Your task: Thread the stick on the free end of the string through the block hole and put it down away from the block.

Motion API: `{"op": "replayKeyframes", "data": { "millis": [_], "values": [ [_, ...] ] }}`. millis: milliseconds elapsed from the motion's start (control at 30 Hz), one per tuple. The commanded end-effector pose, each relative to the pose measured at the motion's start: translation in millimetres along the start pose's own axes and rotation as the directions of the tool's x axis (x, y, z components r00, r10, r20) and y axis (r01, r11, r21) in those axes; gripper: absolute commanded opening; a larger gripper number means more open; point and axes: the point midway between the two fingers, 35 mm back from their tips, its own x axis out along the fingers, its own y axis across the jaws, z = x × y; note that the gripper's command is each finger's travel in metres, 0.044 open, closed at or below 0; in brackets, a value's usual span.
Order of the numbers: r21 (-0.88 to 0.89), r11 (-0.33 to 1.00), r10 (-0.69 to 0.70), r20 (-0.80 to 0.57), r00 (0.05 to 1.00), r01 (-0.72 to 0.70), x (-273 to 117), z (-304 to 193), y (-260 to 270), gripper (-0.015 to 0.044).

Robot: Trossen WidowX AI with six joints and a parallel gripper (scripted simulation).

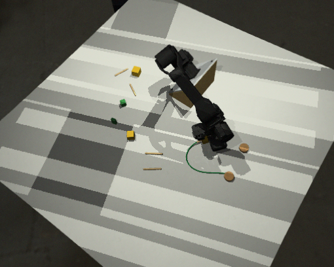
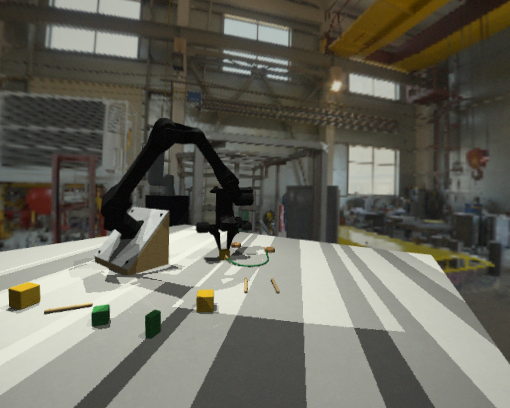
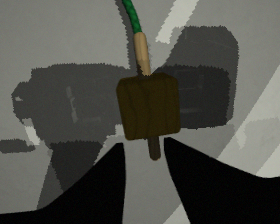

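The stick lay through the block, its bare tip out at the side facing the gripper, presumably for gripping and pulling. The fingers stood partly apart, holding nothing, one on each side of the tip's line. Beyond the opposite face, the string trailed in a slack curve to the button, leaving length for the draw.

From above, a loose stick lay toward seven o'clock, a yellow cube toward eleven, a green cube toward ten.
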Motion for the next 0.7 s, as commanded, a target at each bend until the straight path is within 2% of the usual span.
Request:
{"op": "replayKeyframes", "data": {
  "millis": [0, 433, 567, 667],
  "values": [
    [-0.012, 1.0, -0.015, 0.006, 1.0, 0.015, 9.2, -1.1, -4.3, 0.0121],
    [-0.012, 1.0, -0.015, 0.006, 1.0, 0.015, 9.5, -1.1, -4.3, 0.0121],
    [-0.005, 1.0, -0.011, 0.001, 1.0, 0.011, 7.7, -1.0, -3.5, 0.0016],
    [-0.005, 1.0, -0.011, 0.001, 1.0, 0.011, 7.7, -1.0, -3.5, 0.0]
  ]
}}
